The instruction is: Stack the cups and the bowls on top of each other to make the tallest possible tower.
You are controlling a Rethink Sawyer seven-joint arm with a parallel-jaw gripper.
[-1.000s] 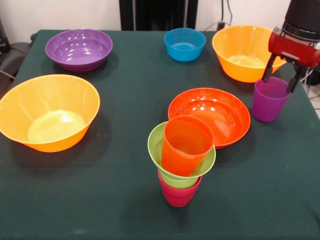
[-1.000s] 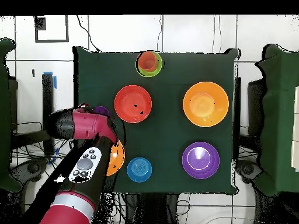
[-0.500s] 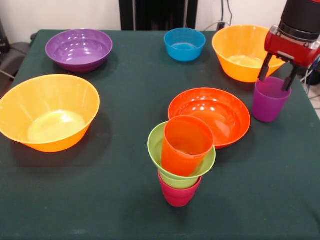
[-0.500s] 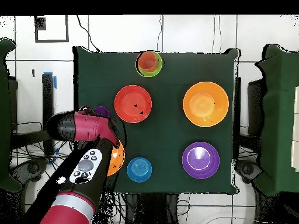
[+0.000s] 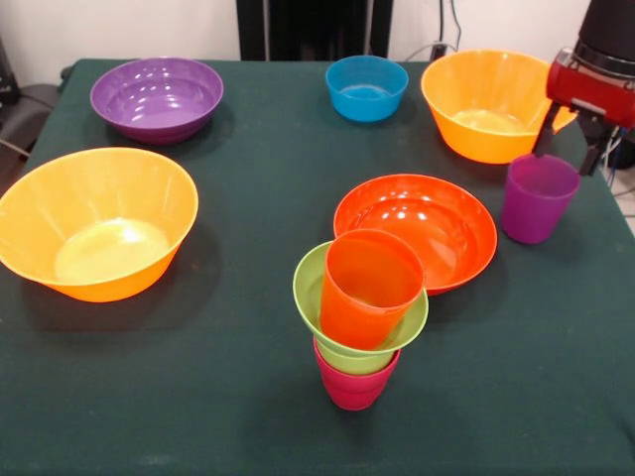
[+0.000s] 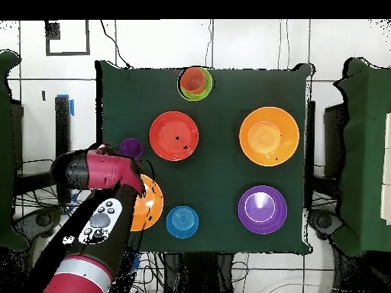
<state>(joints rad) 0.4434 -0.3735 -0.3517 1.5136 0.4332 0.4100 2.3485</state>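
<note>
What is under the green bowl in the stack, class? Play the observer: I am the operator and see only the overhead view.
Observer: A crimson cup stands upright on the table under the green bowl and carries it.
Operator: Does the orange cup sit straight in that bowl?
Observer: No. The front view shows the orange cup tilted, leaning to one side inside the bowl.
Operator: The arm covers the gripper from above. What is it doing?
Observer: The gripper is open and holds nothing; its tips are up by the far rim of the purple cup, which stands on the table.
</note>
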